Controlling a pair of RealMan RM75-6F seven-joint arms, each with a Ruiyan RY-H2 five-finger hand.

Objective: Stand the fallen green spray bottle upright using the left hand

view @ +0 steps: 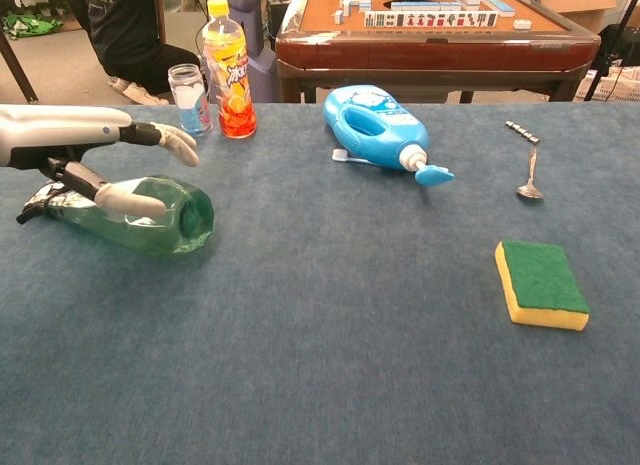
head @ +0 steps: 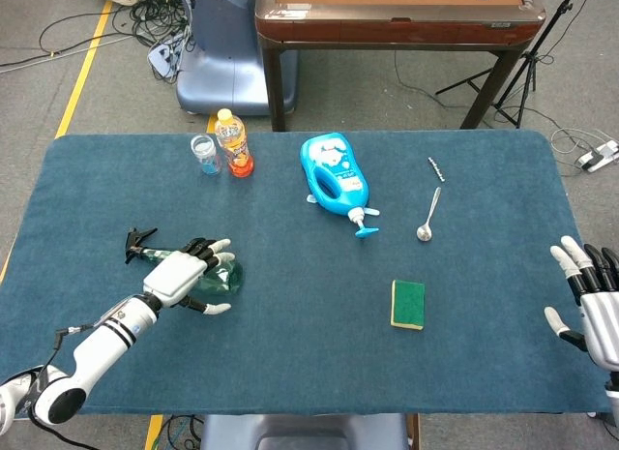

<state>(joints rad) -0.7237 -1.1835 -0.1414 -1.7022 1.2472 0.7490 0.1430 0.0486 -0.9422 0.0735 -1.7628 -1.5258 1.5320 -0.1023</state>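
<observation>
Green and translucent, the spray bottle (head: 198,267) (view: 135,213) lies on its side on the blue-carpeted table (head: 290,353) (view: 320,365), near the left edge, its black trigger head (head: 138,241) (view: 40,199) pointing toward that edge and its flat base turned toward the middle of the table. The robot's left hand (head: 181,278) (view: 95,155) reaches over the bottle's body with its fingers spread above and its thumb low along the near side; the head view shows the thumb clear of the bottle, and the fingers are not wrapped around it, so the hand is unclenched and grasps nothing. The right hand (head: 592,305) sits at the right edge of the table, palm down and fingers apart, holding nothing; only the head view shows it. Along the far edge stand a small clear jar (head: 204,154) (view: 188,99) and, just beside it, an orange drink bottle (head: 233,142) (view: 229,70) with a yellow cap, both upright. A blue detergent bottle (head: 335,174) (view: 380,128) lies flat toward the middle of the far side, spout pointing at the near edge. A metal spoon (head: 428,216) (view: 530,175) lies further right, with a small screw-like piece (head: 435,167) (view: 521,131) just beyond its handle. A green-and-yellow sponge (head: 407,304) (view: 541,283) rests nearer the front, well apart from the bottle.
</observation>
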